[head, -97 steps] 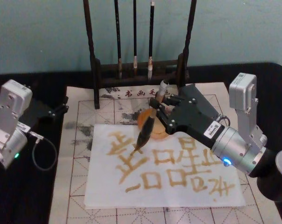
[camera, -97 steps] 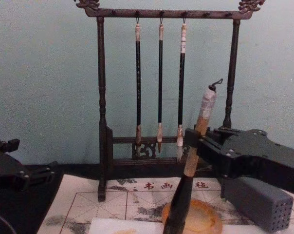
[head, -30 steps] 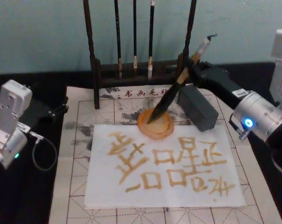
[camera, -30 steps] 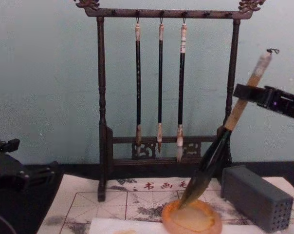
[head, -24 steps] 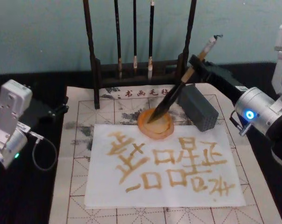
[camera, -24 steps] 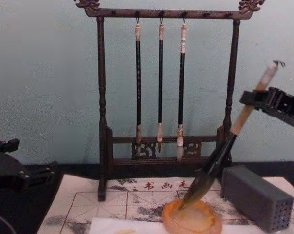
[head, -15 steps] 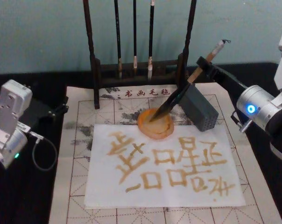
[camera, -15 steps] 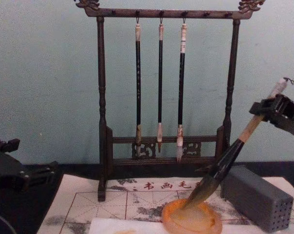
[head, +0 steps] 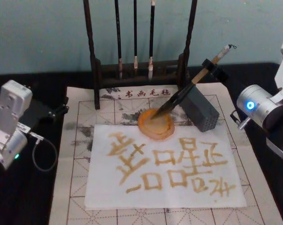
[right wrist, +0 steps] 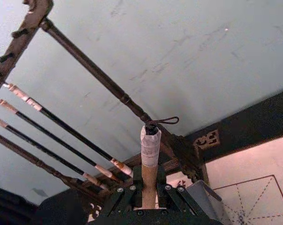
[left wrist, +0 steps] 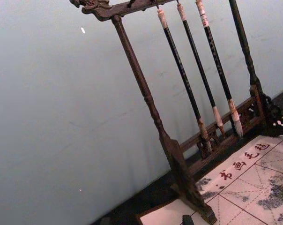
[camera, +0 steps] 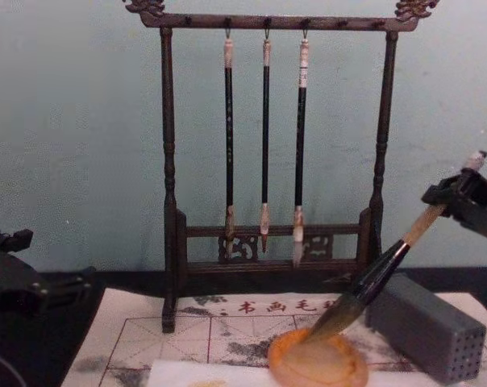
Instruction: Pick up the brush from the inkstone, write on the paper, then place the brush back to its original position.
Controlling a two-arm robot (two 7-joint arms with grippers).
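Brush (head: 188,87) tip lies inside the inkstone (head: 146,132); its long axis slants up and away toward the counter's far right corner, cap end highest; right gripper (head: 208,69) fingers clamp the tan handle; inkstone sits at the far edge of the paper (head: 108,192); left gripper (head: 52,111) is parked by the counter's left edge, open and empty.

right wrist: brush (right wrist: 150,145) lower shaft hidden behind right gripper (right wrist: 150,182) | chest: paper (camera: 171,375) and inkstone (camera: 277,356) cut off by bottom edge
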